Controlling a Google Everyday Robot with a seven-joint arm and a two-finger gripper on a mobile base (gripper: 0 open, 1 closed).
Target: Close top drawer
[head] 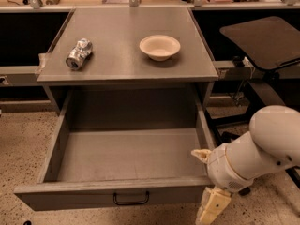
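Crushed silver can (78,54) lies on the grey cabinet top (117,29), way up-left of the gripper (200,187). The wide, deep grey top drawer (93,197), with its small black wire handle (131,199), hangs pulled out just left of it. A cream round bowl (160,47) sits well above. The gripper's at the drawer's front right corner, its cream fingers (213,206) spread apart.

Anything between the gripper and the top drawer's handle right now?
Nothing in the camera view: only bare grey drawer front runs from the gripper, at the open top drawer's right front corner, to the handle.
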